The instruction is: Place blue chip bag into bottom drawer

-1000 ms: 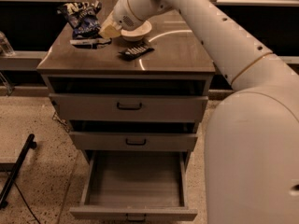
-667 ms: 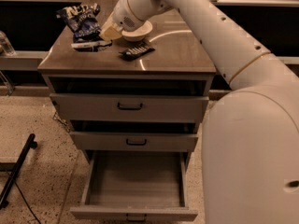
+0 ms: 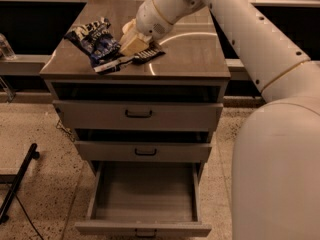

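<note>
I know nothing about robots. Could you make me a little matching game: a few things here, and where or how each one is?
1. blue chip bag
2. bottom drawer
3. gripper
4. dark packet

A. pulled wide open
B. flat on the cabinet top, right of the gripper
C. crumpled, on the cabinet top's left part
D. low over the cabinet top, beside the bag

Pairs: 1-C, 2-A, 3-D, 4-B.

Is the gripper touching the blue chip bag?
Cannot tell. The camera view shows the gripper close beside the blue chip bag, with neither contact nor gap plain.
</note>
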You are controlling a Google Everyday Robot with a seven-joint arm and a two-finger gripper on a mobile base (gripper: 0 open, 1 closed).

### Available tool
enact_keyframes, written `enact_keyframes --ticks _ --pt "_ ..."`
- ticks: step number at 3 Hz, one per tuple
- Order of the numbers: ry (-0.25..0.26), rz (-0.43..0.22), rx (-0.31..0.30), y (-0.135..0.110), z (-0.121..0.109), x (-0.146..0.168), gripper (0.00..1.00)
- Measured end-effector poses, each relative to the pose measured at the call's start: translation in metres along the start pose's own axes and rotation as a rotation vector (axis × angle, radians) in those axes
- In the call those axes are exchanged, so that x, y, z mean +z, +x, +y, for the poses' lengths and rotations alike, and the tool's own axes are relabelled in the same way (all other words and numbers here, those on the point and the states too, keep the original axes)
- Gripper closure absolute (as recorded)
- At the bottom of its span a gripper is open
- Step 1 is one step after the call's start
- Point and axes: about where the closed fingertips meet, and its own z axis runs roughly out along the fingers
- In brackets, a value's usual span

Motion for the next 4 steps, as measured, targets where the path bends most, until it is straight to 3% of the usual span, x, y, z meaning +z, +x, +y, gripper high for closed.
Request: enact_keyframes --ticks 1,2,3,4 --pt "-0.04 0.01 -0.019 0.003 0.01 0.002 1.0" --pt "-0.042 0.018 -0.029 0.005 0.011 0.003 1.0" --pt "-0.078 0.092 -0.156 0.023 0.036 0.002 1.0" --pt "-0.127 0.185 -0.304 0.042 0.082 -0.021 1.0"
